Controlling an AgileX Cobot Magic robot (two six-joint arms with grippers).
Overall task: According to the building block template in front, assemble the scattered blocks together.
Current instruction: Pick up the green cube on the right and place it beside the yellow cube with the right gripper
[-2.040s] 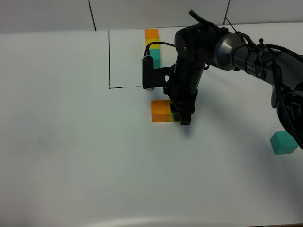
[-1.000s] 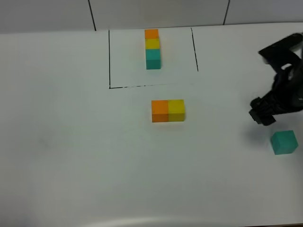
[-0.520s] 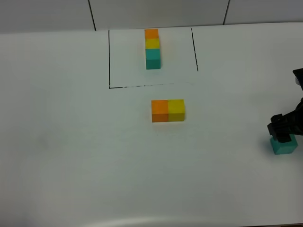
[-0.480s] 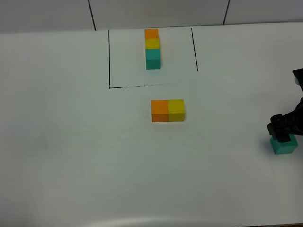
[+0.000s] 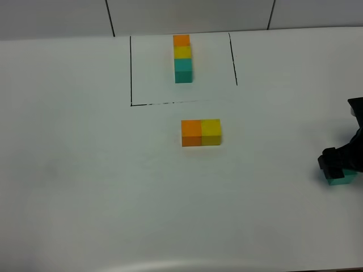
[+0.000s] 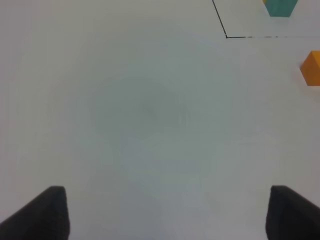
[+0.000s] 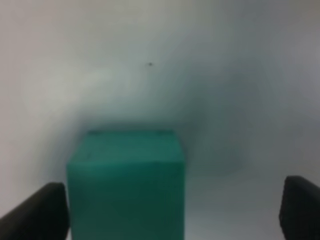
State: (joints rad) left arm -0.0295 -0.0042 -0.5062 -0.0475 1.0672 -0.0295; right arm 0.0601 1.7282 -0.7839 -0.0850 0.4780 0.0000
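The building block template (image 5: 182, 56) is a short row of orange, yellow and teal cubes inside a black drawn outline at the back. The scattered orange cube (image 5: 191, 132) and yellow cube (image 5: 211, 132) sit touching side by side in the middle of the table. The scattered teal cube (image 5: 342, 181) lies at the far right, mostly covered by my right gripper (image 5: 338, 165). In the right wrist view the teal cube (image 7: 127, 175) sits between the open fingers of the right gripper (image 7: 170, 212), which are apart from its sides. My left gripper (image 6: 165, 215) is open and empty over bare table.
The white table (image 5: 91, 170) is bordered by a grey wall at the back. The left wrist view shows the outline's corner (image 6: 226, 36), the template's teal end (image 6: 280, 6) and an edge of the orange cube (image 6: 312, 67).
My right arm left the yellow cube beside the orange one, swung to the far right and lowered over the teal cube. The cubes have not moved in the last second.
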